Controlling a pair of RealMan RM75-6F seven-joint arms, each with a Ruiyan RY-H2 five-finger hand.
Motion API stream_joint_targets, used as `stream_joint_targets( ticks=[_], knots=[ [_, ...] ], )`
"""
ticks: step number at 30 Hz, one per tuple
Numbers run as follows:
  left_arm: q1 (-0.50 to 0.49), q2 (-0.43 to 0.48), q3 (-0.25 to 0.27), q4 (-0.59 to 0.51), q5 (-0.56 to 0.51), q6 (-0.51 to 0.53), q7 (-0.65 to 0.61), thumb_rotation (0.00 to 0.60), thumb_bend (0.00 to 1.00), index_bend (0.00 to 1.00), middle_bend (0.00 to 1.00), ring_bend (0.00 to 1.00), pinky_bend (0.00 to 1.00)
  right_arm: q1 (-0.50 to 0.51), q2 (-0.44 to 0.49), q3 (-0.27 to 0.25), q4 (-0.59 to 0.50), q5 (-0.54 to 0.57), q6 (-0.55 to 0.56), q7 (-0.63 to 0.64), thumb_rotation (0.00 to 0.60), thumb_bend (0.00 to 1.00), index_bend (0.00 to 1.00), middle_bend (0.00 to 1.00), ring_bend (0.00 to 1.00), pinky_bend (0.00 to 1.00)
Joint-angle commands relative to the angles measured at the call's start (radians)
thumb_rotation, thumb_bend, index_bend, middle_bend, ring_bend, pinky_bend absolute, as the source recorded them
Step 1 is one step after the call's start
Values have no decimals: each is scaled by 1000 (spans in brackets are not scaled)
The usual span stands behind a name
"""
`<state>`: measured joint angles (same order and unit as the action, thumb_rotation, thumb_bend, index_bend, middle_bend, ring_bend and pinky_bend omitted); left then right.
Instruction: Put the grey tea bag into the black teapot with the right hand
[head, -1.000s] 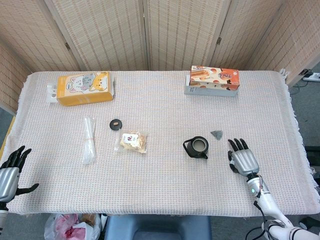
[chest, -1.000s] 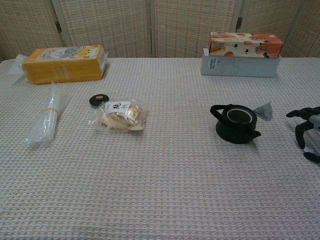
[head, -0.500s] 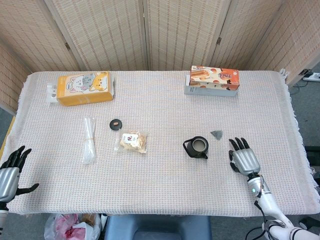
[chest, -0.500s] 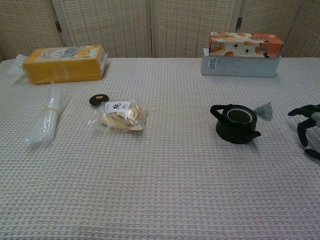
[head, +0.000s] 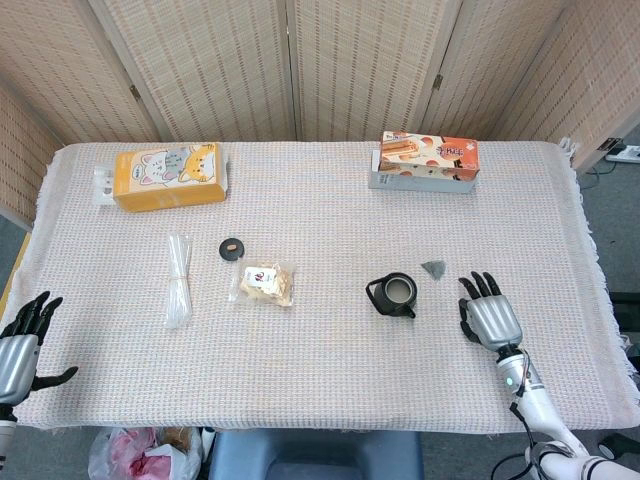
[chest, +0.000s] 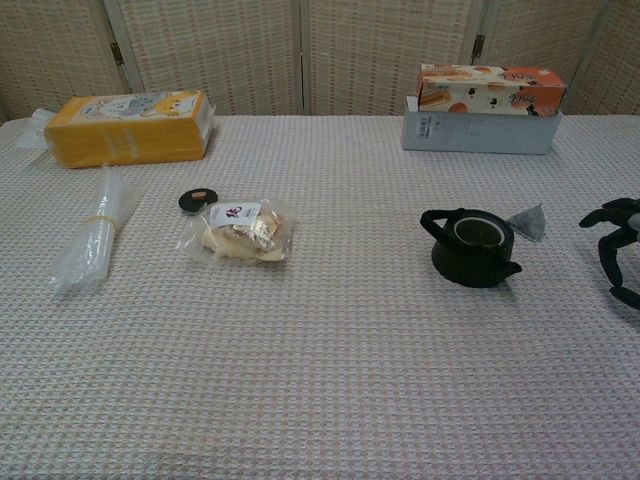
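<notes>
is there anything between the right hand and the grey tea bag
No. The head view shows only bare tablecloth between the right hand and the grey tea bag.

- Teapot (head: 394, 294): black.
- Tea bag (head: 434, 268): grey.
- Left pack (head: 170, 176): yellow-orange with cartoon cats.
- Boxes (head: 424, 161): orange and white on top, grey below.
- Tablecloth (head: 320, 370): pale, woven.
- Small disc (head: 232, 248): black.

Count on table: 1 black teapot (head: 395, 294), 1 grey tea bag (head: 434, 268), 1 small black lid (head: 232, 248), 1 clear snack packet (head: 264, 283), 1 bundle of clear straws (head: 178, 278), 3 boxes: yellow cat box (head: 170, 175), orange box (head: 428, 159) and grey box. 2 hands: left hand (head: 20, 343), right hand (head: 489, 318).
</notes>
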<state>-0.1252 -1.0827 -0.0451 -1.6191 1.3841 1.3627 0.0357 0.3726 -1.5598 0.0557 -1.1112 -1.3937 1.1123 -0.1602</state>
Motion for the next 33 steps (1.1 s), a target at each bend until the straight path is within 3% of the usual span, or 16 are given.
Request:
stream_joint_targets(
  ticks=[1, 11, 33],
  knots=[
    [0, 0, 0, 0, -1, -1, 0, 600, 128, 0, 0, 0, 247, -2, 3, 1, -6, -5, 9, 5, 600, 352, 654, 148, 0, 0],
    [0, -1, -1, -1, -1, 1, 1, 600, 128, 0, 0, 0, 248, -2, 36, 11, -71, -34, 58, 24, 600, 353, 656, 157, 0, 0],
    [0, 1, -1, 0, -4, 0, 1, 600, 128, 0, 0, 0, 248, 27, 208, 105, -432, -44, 153, -63, 600, 357, 661, 176, 0, 0]
  ],
)
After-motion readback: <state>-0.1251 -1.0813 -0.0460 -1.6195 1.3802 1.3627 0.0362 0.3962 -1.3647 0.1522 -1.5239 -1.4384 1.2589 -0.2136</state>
